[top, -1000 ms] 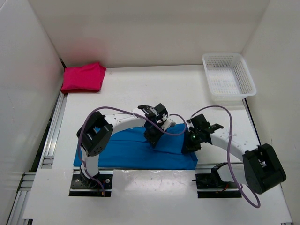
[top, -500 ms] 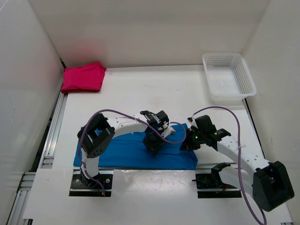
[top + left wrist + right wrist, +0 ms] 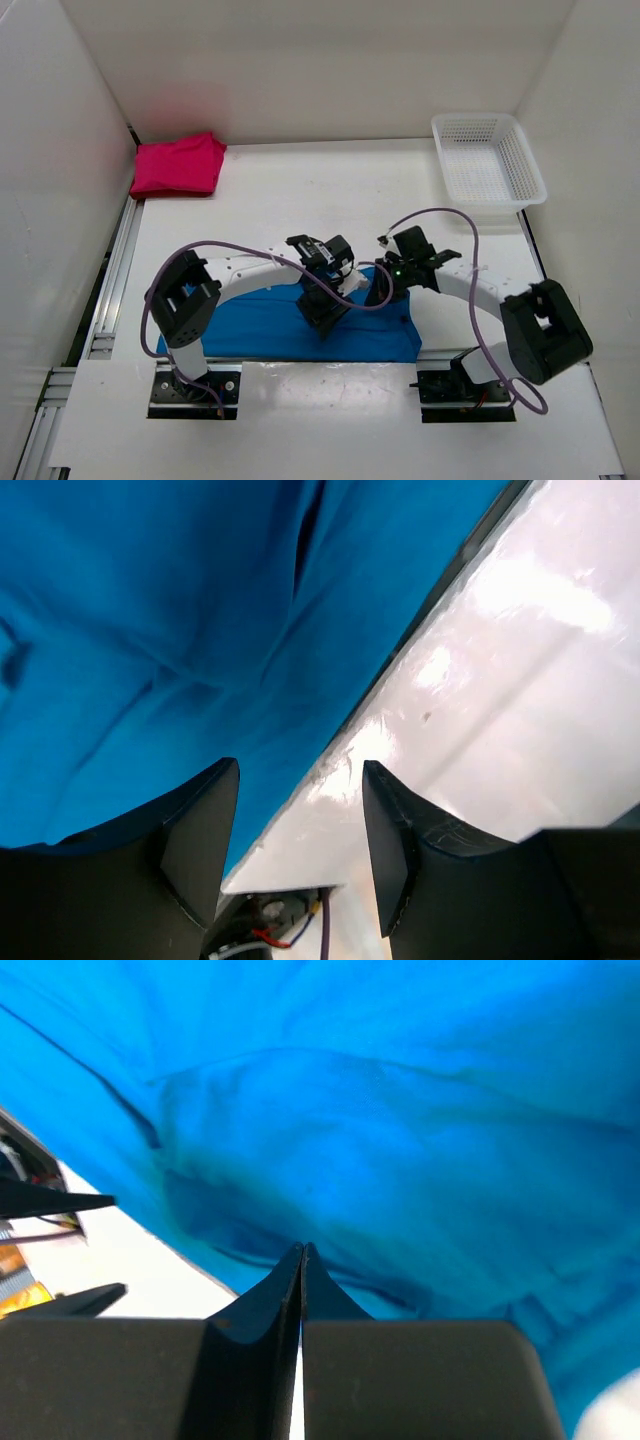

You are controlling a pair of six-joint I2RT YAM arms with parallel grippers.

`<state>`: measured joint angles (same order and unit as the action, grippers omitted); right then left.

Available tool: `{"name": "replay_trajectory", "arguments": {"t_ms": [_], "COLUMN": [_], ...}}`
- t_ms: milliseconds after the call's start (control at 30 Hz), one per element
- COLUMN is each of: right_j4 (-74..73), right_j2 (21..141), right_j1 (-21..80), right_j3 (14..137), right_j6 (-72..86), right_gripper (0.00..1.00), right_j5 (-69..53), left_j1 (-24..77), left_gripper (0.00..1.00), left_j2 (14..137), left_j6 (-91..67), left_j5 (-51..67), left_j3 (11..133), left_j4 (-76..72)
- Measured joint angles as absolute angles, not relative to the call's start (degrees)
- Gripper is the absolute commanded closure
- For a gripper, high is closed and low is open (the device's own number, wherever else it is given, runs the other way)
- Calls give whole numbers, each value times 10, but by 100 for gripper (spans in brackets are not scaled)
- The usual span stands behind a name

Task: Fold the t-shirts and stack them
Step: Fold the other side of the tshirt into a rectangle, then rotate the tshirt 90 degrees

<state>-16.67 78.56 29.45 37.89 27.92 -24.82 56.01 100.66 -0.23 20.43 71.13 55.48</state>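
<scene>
In the top view the blue t-shirt [image 3: 240,325] lies flat along the near edge of the table [image 3: 300,190], just ahead of the arm bases. Its long axis runs left to right. The pink t-shirt [image 3: 178,166] sits folded in the far left corner, and the white basket [image 3: 490,165] stands at the far right. The left gripper [image 3: 322,312] is down over the middle of the blue shirt. The right gripper [image 3: 380,292] is at the shirt's far right edge. Compared with a second ago, the right arm's elbow has swung inward from the near right and its gripper has shifted left. The left arm's elbow has moved left. The blue shirt, pink shirt and basket lie where they were.

In the left wrist view the left gripper [image 3: 300,830] has its fingers apart with nothing between them. The blue t-shirt's [image 3: 150,630] edge runs diagonally, with the white table [image 3: 520,680] to its right.

In the right wrist view the right gripper's [image 3: 302,1280] fingers are pressed together, tips against the blue t-shirt [image 3: 400,1140], which fills the view. Whether fabric is pinched cannot be told.
</scene>
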Motion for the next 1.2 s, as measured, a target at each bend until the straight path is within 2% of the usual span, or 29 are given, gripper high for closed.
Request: {"name": "replay_trajectory", "arguments": {"t_ms": [200,533,867,1167,1200], "right_j4": [-162,-168,-209,-246,-253], "right_j2": [866,870,834,682,680], "right_j1": [325,402,492,521,520], "right_j3": [383,385,387,381,383], "right_j6": [258,223,224,282,288], "right_gripper": [100,100,100,100,94], "right_j5": [-256,-275,-220,-51,-34], "left_j1": [559,481,307,113,94], "left_gripper": [37,37,37,35,35], "left_j2": [1005,944,920,884,884], "left_j6": [-3,-2,-2,-2,-2], "left_j5": [205,203,183,82,68], "left_j3": [701,689,678,664,663], "left_j4": [570,574,562,522,517]}}
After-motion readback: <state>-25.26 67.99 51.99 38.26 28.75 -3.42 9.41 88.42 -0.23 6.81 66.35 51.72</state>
